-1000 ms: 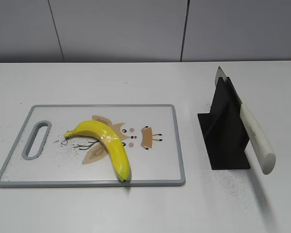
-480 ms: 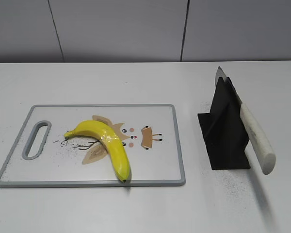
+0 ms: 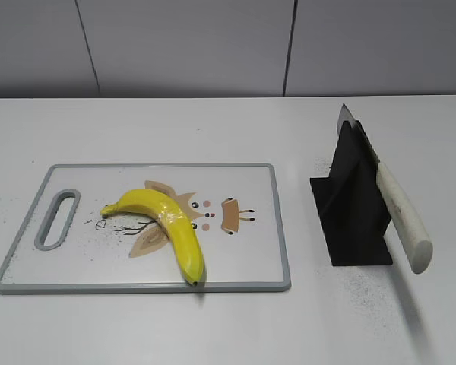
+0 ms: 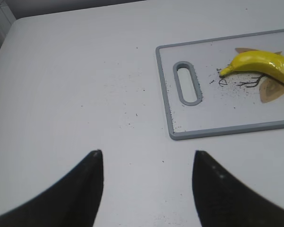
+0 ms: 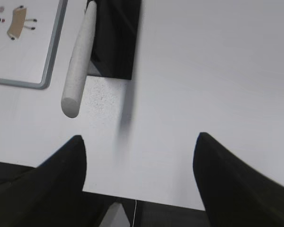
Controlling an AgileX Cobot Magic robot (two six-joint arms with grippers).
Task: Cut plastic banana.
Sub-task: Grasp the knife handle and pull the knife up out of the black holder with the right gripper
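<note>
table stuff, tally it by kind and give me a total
banana: 1
cutting board: 1
knife: 1
knife stand: 1
total: 4

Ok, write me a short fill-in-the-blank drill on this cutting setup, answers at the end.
1. The banana lies on the cutting ____.
2. The knife sits in a black ____, its white handle sticking out.
3. The left gripper hovers over the table with its jaws ____.
4. The right gripper holds ____.

Answers: board; stand; open; nothing
</note>
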